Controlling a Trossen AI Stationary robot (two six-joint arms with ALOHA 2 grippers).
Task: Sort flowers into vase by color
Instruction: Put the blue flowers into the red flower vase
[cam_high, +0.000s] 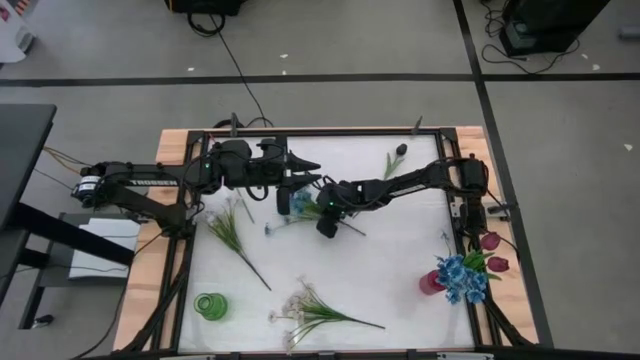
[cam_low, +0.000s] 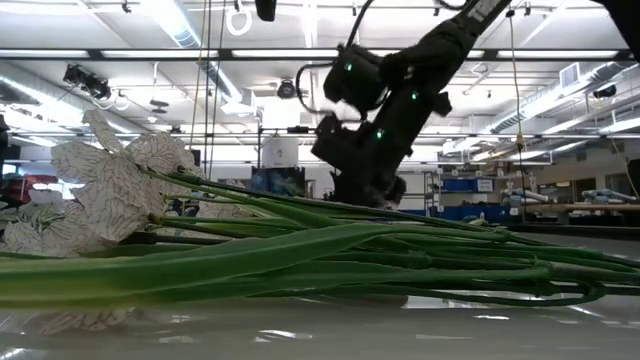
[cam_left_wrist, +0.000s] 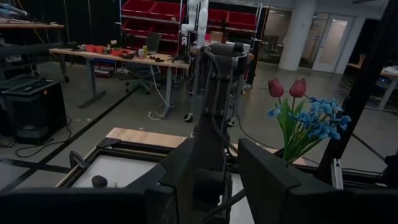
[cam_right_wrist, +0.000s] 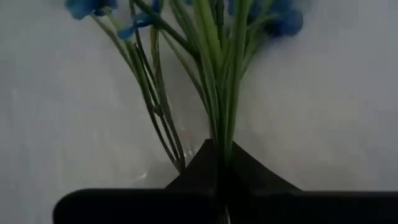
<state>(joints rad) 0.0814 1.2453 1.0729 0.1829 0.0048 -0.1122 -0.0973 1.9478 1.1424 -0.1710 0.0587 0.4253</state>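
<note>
The white table (cam_high: 400, 290) sat in a workshop with a grey floor. At its middle, the right gripper (cam_right_wrist: 221, 168) was down on the blue flower (cam_high: 300, 208), its fingers (cam_right_wrist: 249, 171) pinched tight on the green stems. The left gripper (cam_high: 300, 162) hovered near the far edge, fingers partly apart and holding nothing. White flowers (cam_high: 305, 312) lay near the front edge beside a green vase (cam_high: 210, 306).
</note>
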